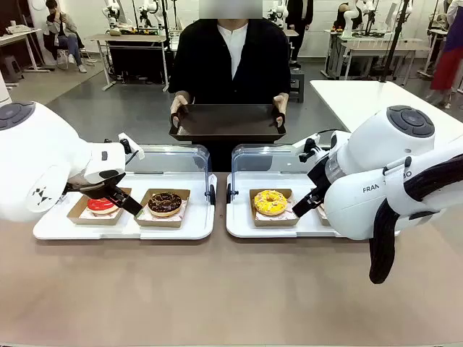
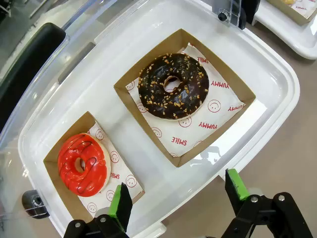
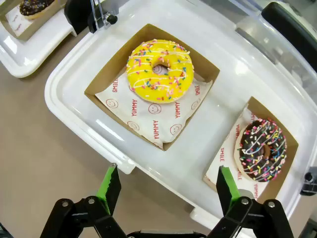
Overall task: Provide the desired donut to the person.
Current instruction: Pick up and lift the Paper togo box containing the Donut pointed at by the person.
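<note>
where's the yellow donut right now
In the front view the yellow donut sits in a box on the right tray, right of centre, across from the person; a sprinkled chocolate donut is boxed beside it.

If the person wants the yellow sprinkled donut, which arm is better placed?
Right. The right gripper, open, hangs over the right tray, close to the boxed yellow sprinkled donut. The left gripper, also open, hangs over the left tray with the red donut and the chocolate donut.

Donuts [image 1: 165, 203] in boxes [image 1: 163, 223] on trays [image 1: 200, 211]
</note>
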Controlling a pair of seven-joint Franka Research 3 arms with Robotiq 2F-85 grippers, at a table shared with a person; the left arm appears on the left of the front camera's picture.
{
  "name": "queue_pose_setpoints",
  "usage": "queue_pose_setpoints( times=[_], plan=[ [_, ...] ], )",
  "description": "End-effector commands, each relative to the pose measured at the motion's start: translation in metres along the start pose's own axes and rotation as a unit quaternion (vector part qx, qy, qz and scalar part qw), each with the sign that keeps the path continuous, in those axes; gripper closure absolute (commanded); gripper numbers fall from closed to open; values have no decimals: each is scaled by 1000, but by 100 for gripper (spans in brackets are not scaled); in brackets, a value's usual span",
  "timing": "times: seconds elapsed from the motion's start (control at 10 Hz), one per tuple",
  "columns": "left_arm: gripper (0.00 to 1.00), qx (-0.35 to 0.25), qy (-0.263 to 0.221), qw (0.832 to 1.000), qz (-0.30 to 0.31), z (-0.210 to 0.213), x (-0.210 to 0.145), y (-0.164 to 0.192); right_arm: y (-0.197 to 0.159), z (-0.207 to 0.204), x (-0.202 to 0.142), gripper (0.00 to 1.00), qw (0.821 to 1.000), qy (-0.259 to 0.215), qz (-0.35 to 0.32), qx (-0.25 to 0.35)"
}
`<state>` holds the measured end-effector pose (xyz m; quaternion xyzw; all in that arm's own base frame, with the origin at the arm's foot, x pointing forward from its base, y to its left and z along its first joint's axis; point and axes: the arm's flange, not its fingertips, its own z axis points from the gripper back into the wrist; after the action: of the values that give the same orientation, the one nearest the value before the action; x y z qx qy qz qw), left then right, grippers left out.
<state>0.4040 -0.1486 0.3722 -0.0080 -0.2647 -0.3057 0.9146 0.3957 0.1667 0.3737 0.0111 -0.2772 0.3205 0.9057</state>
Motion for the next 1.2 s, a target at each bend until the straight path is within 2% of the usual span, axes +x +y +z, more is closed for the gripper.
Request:
queue_pose_setpoints(
  times=[0.0,1.1],
  plan=[
    [0,0,0,1000,0,0,0,0,0,0,0,0,1000,0,0,0],
    [0,0,0,1000,0,0,0,0,0,0,0,0,1000,0,0,0]
  ],
)
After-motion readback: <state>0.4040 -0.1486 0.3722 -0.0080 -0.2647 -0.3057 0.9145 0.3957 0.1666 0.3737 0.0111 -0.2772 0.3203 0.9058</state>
